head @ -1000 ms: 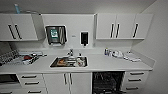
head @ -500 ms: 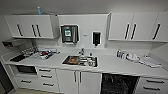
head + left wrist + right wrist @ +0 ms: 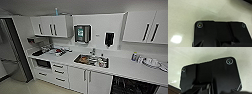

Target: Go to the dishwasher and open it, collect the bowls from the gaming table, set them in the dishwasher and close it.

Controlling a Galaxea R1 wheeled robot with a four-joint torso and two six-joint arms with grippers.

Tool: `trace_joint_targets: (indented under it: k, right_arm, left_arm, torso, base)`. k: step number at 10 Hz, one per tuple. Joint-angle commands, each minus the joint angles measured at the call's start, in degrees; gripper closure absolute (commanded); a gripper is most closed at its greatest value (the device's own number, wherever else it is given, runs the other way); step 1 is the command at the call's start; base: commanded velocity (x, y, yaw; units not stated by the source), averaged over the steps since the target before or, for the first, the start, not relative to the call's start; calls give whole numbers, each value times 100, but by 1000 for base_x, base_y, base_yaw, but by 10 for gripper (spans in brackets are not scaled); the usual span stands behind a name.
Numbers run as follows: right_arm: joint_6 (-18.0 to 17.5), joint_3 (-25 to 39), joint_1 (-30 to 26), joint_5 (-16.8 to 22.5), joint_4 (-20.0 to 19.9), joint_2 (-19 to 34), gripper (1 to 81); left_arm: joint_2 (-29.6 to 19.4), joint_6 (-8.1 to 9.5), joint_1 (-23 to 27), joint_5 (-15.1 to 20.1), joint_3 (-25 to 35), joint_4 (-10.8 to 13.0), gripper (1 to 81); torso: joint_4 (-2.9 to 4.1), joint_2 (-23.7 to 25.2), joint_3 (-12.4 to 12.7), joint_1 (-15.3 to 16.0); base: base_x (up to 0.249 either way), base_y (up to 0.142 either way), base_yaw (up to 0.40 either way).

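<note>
Head view shows the dishwasher (image 3: 132,87) at lower right, its dark interior exposed under the white tabletop (image 3: 120,68), right of the sink (image 3: 91,60); whether either arm's fingers are clenched, I cannot tell.

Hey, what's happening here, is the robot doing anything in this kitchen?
Nothing is being handled right now. The robot faces a kitchenette: a white counter with a sink holding dishes, more clutter at the counter's left end, and wall cabinets above. The dishwasher under the counter at the right shows a dark interior with racks, so it looks open. Both wrist cameras look down at pale floor; whether either end effector is open or shut can't be told.
</note>
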State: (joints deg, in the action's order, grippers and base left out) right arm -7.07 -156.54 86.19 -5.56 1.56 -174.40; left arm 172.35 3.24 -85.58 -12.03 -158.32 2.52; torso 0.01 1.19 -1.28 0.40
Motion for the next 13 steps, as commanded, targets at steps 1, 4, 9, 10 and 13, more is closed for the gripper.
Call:
trace_joint_targets:
  k: [1,4,9,10,13]
  right_arm:
    - [-5,-16,-325,283,37,-1,10]
    - [-5,-25,-343,292,11,-10,10]
    - [-5,-130,-352,283,-7,-10,10]
    - [-22,-165,-343,249,-15,-1,10]
    - [-14,-192,-342,239,-7,-19,10]
  left_arm:
    - [-42,19,335,201,-24,-6,10]
    - [-34,19,379,210,-129,-6,10]
    - [-60,19,388,228,-138,-59,10]
    - [-60,19,388,298,-147,-85,10]
    - [-42,10,388,306,-173,-77,10]
  torso:
    - [0,0,2,0]
    - [0,0,0,0]
    - [0,0,0,2]
    - [0,0,0,0]
    - [0,0,0,2]
  base:
    - [0,0,369]
    - [0,0,369]
    - [0,0,369]
    - [0,0,369]
    - [0,0,369]
